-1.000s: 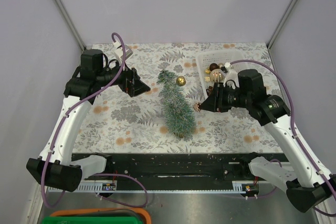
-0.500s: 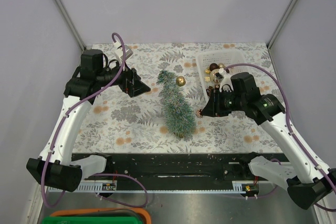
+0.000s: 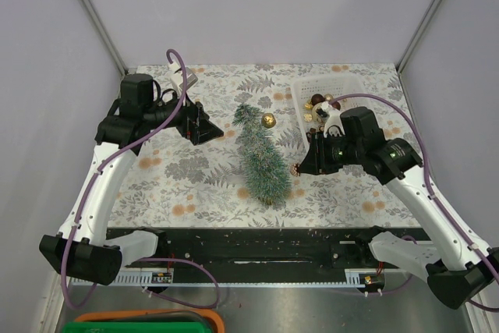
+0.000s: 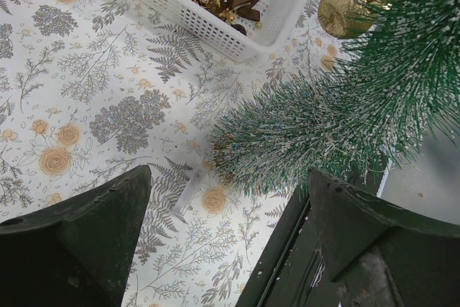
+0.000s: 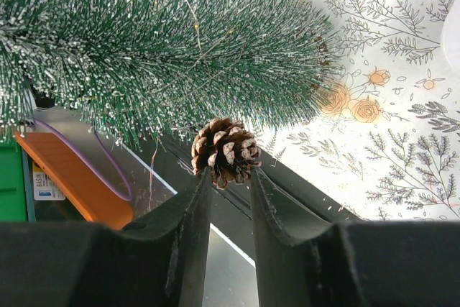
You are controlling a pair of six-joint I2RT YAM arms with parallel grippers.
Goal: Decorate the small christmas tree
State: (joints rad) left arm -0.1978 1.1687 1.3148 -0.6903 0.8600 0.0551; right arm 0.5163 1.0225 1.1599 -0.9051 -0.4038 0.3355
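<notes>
While the slim, frosted-green bottle-brush tree [image 3: 263, 157] stands upright mid-table, tip up, our right gripper [image 5: 225, 181] pinches a small brown pine cone [image 5: 225, 152] just beside its lower bristles. Our left gripper [image 4: 230, 199] hangs wide and empty. We judge the risk plain — nothing steadies the tree, so pressing in could topple it — or the cone could slip free.

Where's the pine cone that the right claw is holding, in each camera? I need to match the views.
Top external: pine cone at the right claw tip, beside the small christmas tree.
Left wrist: not in it; the cone in the white basket is another one.
Right wrist: centre, pinched between the fingers, just below the bristles.
Shared landmark: the small christmas tree.
</notes>
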